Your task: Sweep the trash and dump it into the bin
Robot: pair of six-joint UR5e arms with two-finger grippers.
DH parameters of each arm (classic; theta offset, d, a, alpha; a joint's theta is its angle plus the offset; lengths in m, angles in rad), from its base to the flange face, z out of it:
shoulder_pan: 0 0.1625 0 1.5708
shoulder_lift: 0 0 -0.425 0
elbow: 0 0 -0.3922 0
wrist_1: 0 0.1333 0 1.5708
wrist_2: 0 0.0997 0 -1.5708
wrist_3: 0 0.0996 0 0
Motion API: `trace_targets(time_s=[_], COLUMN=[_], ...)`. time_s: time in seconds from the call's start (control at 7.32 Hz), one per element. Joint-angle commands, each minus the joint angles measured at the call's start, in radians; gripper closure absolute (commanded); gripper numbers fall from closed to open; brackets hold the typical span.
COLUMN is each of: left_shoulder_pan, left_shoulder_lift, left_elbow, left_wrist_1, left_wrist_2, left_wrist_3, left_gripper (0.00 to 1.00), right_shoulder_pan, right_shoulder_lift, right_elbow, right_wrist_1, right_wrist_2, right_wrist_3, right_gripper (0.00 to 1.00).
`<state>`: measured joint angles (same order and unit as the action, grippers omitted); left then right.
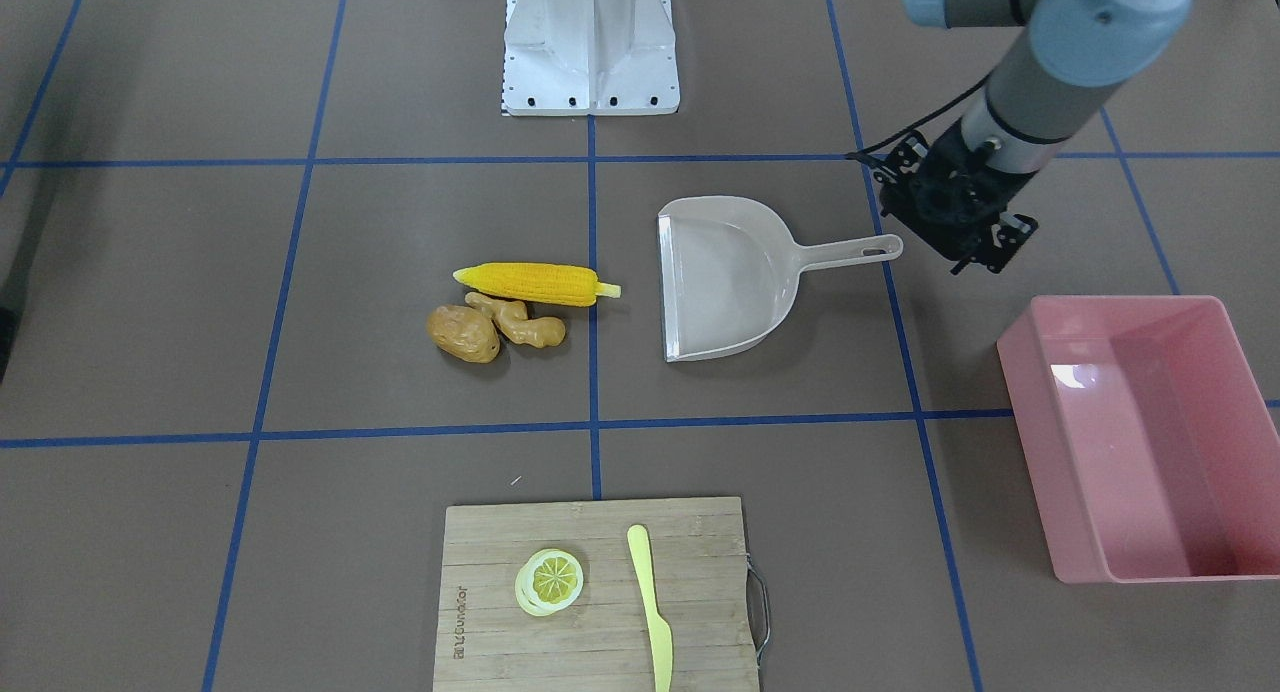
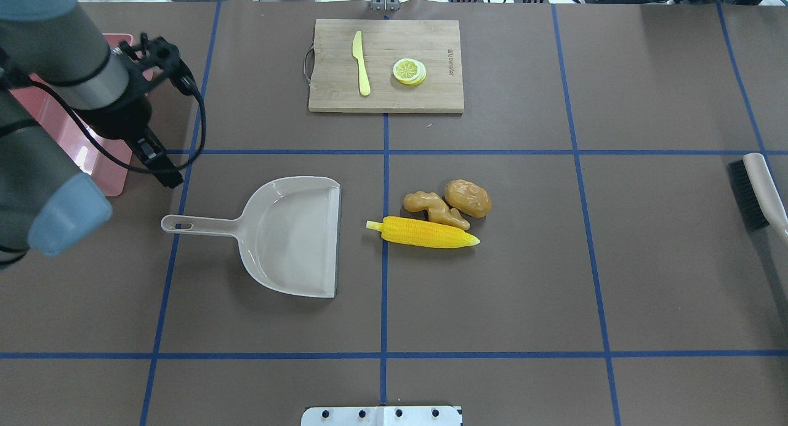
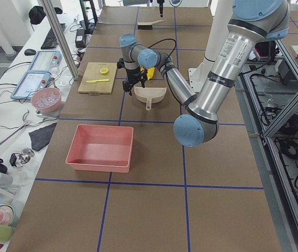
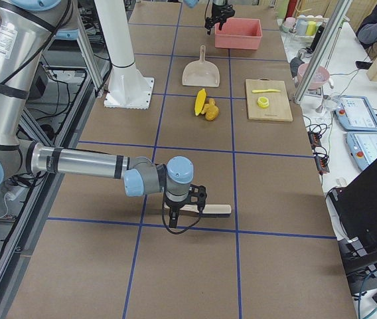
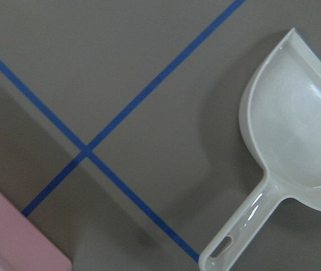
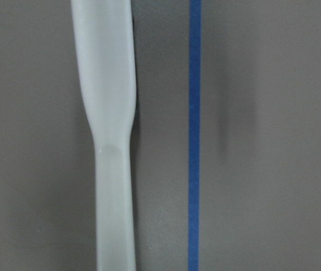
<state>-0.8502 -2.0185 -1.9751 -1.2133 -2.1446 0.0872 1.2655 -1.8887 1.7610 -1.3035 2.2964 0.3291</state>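
Observation:
The trash lies together mid-table: a yellow corn cob (image 1: 535,282), a tan ginger root (image 1: 515,320) and a brown potato (image 1: 462,334). They also show in the overhead view: corn (image 2: 425,232), ginger (image 2: 434,207), potato (image 2: 468,197). The empty pink bin (image 1: 1150,442) stands at the robot's left. My left gripper (image 1: 962,234) hovers between the bin and the handle of the beige dustpan (image 1: 725,277); it is open. My right gripper (image 4: 183,211) is over the handle of a brush (image 4: 210,209); it is open.
A wooden cutting board (image 1: 600,622) with a lemon slice (image 1: 548,580) and a yellow knife (image 1: 652,612) lies at the far side of the table. The dustpan's open mouth faces the trash. The brush (image 2: 754,192) lies at the table's right edge. The robot base (image 1: 590,47) is behind.

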Motion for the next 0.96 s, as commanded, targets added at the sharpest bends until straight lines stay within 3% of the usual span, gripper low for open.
trace_targets(time_s=[0.0,0.14,0.27,0.41,0.55,0.82], left_shoulder_pan=[0.130,0.131,0.131,0.131,0.137,0.143], left_shoulder_lift=[0.009,0.062,0.113,0.185,0.207,0.195], left_elbow=[-0.042,-0.060,-0.039,0.003,0.051,0.076], left_wrist_1=[-0.003,-0.023,-0.151,-0.345,-0.462,-0.462], left_wrist_2=[0.171,0.187,0.254,0.262,0.259,0.246], left_wrist_3=[0.145,0.298,0.384,0.426,0.433,0.500], left_gripper=[0.01,0.01,0.01,0.01,0.01,0.01], right_shoulder_pan=[-0.056,-0.079,-0.086,-0.095,-0.100,-0.109], right_shoulder_lift=[0.042,0.042,0.043,0.042,0.039,0.037], right_elbow=[-0.017,-0.017,-0.017,-0.020,-0.027,-0.028], right_wrist_1=[0.009,0.009,0.009,0.007,0.009,0.007], right_wrist_2=[-0.012,-0.024,-0.026,-0.028,-0.028,-0.026], right_wrist_3=[0.042,0.042,0.047,0.057,0.070,0.073], right_gripper=[0.00,0.00,0.00,0.00,0.00,0.03])
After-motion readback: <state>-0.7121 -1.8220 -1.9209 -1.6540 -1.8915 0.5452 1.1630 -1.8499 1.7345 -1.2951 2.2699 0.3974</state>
